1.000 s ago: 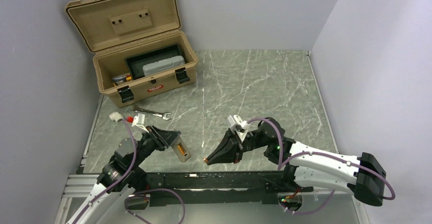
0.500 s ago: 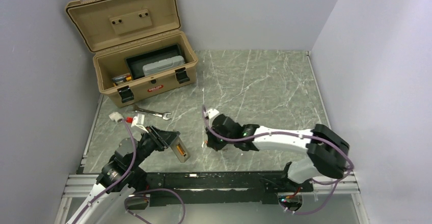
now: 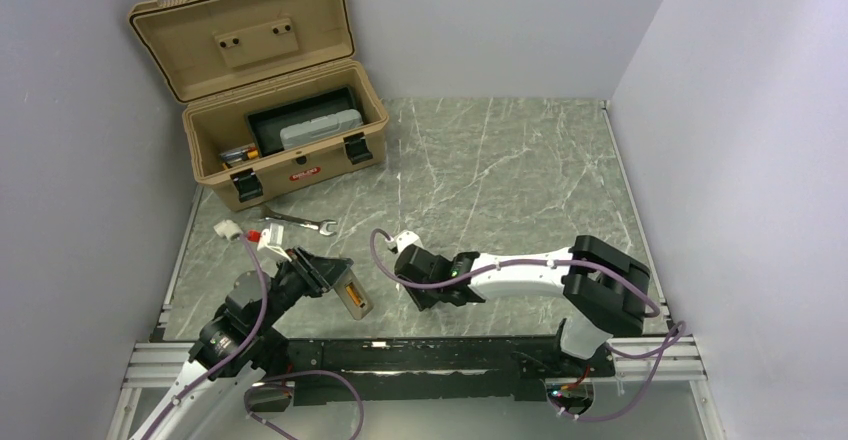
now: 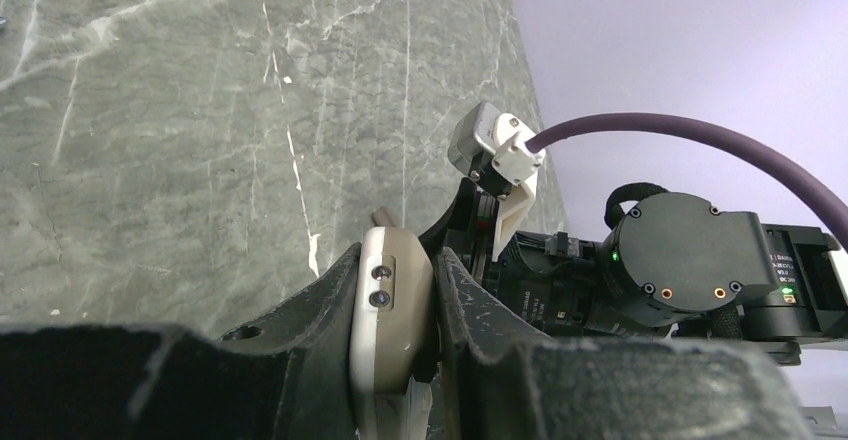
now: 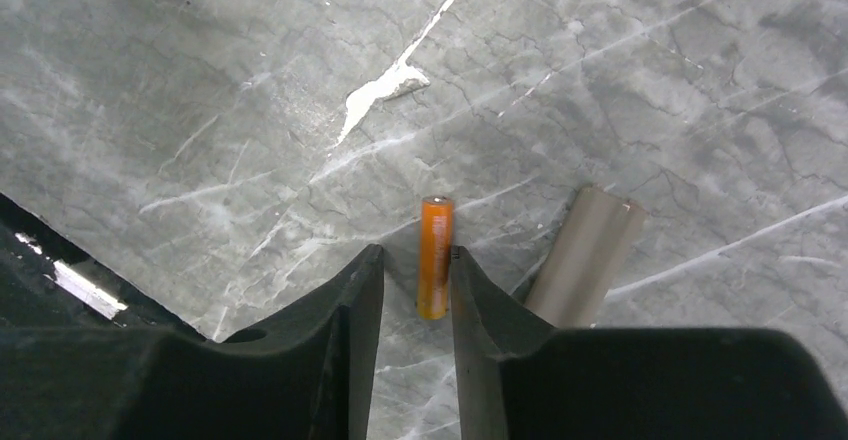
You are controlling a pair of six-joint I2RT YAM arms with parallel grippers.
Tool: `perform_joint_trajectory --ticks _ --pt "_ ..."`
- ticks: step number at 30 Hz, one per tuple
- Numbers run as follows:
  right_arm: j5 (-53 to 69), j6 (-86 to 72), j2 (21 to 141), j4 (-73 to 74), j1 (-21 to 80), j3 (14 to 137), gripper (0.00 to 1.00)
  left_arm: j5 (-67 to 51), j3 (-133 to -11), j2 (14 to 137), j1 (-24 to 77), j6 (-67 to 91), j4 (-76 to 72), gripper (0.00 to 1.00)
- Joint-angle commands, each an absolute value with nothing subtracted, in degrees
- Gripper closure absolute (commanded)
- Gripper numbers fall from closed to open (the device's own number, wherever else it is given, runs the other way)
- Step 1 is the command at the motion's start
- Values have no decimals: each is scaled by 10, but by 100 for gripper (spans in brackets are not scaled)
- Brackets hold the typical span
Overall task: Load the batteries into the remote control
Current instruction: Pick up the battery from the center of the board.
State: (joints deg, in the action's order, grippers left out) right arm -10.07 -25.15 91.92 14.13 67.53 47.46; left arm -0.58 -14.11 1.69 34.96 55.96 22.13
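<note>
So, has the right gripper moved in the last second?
Yes. The right gripper swung left, toward the wrench, and now points down, straddling a battery on the table.

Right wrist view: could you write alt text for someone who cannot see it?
An orange battery lies on the grey-green marble table, its near end between the open fingertips of the right end effector. A flat beige piece lies on the table beside the battery, to its right in the picture.

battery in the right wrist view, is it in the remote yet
No, the battery lies bare on the table, straddled by the right hand.
</note>
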Motion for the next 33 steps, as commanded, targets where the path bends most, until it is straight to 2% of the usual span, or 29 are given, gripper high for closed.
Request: perform_joint_trajectory --ticks 1,4,12,20,23,27,33 --pt "-125 -253 935 160 680 493 65 -2 -157 3 349 551 214 100" --pt "-128 -247 939 164 680 502 60 -2 -158 2 349 552 219 100" --pt "-135 -238 964 168 679 526 62 14 -159 2 349 556 225 100" --pt "-122 -229 972 175 679 531 76 16 -160 -13 348 556 229 100" --pt "-120 -231 969 179 679 528 84 16 -160 -13 349 556 226 100" --pt "-122 -237 955 182 679 526 100 13 -158 -10 349 558 220 100" --pt "-123 -245 913 174 671 524 100 14 -164 -6 349 555 221 100"
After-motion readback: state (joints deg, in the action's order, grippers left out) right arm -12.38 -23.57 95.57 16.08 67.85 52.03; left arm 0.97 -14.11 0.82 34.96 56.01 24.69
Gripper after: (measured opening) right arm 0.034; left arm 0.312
